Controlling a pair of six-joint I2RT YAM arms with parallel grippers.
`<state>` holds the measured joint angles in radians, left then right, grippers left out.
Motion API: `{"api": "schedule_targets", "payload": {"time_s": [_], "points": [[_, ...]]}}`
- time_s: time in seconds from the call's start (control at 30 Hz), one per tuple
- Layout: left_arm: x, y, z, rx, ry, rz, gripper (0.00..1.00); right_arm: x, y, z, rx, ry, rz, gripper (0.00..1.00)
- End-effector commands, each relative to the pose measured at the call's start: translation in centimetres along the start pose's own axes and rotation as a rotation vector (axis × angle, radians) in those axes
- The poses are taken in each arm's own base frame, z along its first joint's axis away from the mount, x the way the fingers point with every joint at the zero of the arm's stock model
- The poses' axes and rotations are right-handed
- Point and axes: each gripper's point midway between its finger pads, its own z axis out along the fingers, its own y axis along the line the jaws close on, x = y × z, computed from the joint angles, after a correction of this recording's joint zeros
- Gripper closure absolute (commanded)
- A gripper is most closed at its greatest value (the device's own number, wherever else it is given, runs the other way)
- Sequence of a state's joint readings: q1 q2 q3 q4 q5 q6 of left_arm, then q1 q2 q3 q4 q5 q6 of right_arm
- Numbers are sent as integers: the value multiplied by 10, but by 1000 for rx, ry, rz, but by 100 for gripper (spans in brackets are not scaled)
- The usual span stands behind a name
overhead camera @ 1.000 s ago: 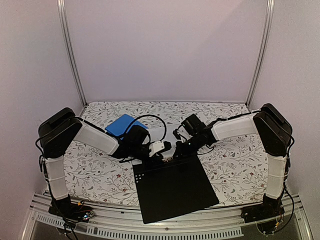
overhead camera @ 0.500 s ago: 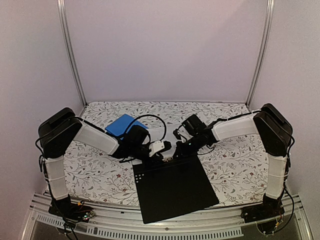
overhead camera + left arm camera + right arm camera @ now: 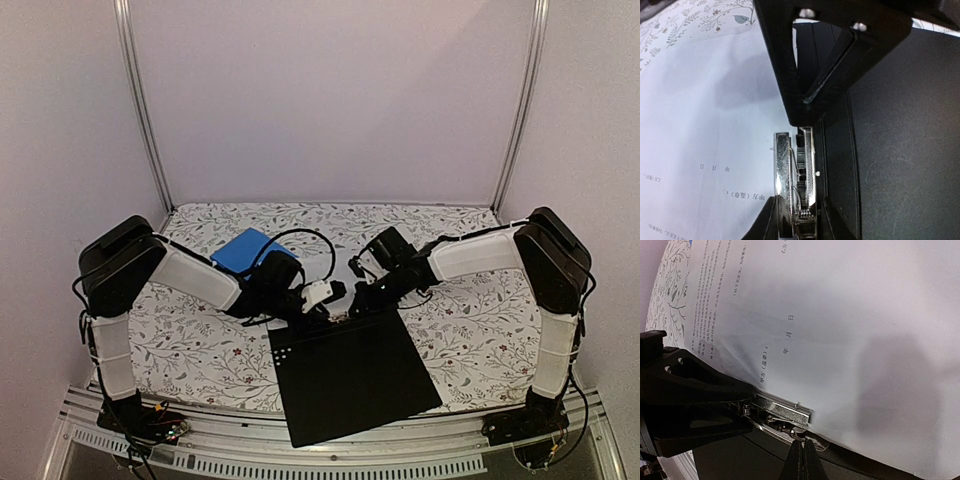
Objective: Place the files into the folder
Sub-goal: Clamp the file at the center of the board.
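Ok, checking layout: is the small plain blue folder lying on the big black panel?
No, the blue folder lies on the floral tablecloth, farther back than the black panel.

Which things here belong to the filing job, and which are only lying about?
Belong to the job: printed sheets; open folder; its metal clip.
Lying about: small blue folder; floral table cover.

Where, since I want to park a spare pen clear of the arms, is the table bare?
Bare tablecloth lies right of the open folder and left of it, also the far strip along the back wall. Crowded: the folder's far edge, where left gripper and right gripper meet at the metal clip, with the blue folder beyond.
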<state>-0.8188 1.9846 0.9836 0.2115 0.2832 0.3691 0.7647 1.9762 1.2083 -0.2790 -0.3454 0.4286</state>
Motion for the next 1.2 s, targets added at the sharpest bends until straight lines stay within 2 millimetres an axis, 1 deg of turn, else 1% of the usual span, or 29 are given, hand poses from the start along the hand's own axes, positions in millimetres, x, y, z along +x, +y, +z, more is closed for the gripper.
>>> {"api": "schedule_targets", "payload": {"time_s": [0.0, 0.17, 0.33, 0.4, 0.5, 0.63, 0.8, 0.87, 0.97, 1.03, 1.17], "points": [[61, 7, 6, -55, 201, -94, 77, 66, -26, 0, 106, 224, 57, 100], [61, 5, 5, -50, 200, -94, 77, 56, -22, -4, 107, 206, 47, 100], [59, 4, 5, -44, 197, -98, 77, 64, -27, 2, 114, 235, 55, 100], [59, 4, 5, -41, 196, -96, 77, 64, -27, 2, 115, 232, 58, 100], [58, 3, 4, -35, 194, -93, 75, 55, -20, -3, 99, 209, 49, 100], [55, 2, 4, -29, 181, -90, 71, 40, -6, -13, 62, 163, 35, 95], [45, 3, 2, -25, 155, -86, 66, 24, 4, -26, 50, 103, 13, 84], [40, 3, 1, -28, 139, -82, 63, 20, 4, -32, 65, 77, 5, 77], [30, 4, -3, -29, 109, -76, 59, 11, 4, -48, 94, 19, -10, 65], [19, 4, -7, -29, 80, -70, 57, 7, 1, -58, 123, -16, -18, 60], [-8, 8, -18, -43, 8, -56, 52, 8, -16, -73, 190, -55, -13, 51]]}}
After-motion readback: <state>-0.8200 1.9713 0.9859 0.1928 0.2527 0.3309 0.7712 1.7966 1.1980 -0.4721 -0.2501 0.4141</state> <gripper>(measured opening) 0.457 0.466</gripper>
